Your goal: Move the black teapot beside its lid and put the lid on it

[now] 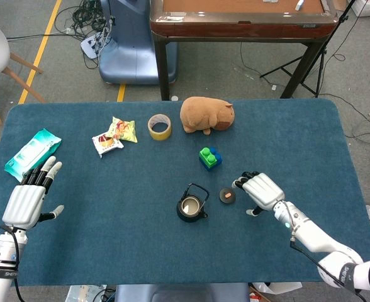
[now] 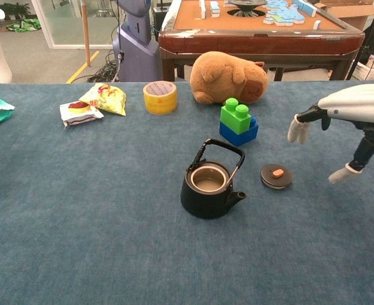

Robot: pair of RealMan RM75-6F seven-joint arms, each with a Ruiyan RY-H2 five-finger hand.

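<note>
The right robot hand (image 1: 260, 190), open and empty, is hovering just right of the lid (image 1: 228, 195), while the black teapot (image 1: 191, 204) is sitting further left, so it is likely reaching for a lid pickup.

The left hand (image 1: 28, 200) hovers near the left edge of the surface, back upward, fingers straight and slightly apart, thumb out to the side, holding nothing. Its forearm runs down toward the near left corner. The right hand (image 1: 260, 190) is over the right half of the surface, palm down, fingers bent downward and spread, thumb hanging below, empty. Its forearm stretches back toward the near right corner.
</note>
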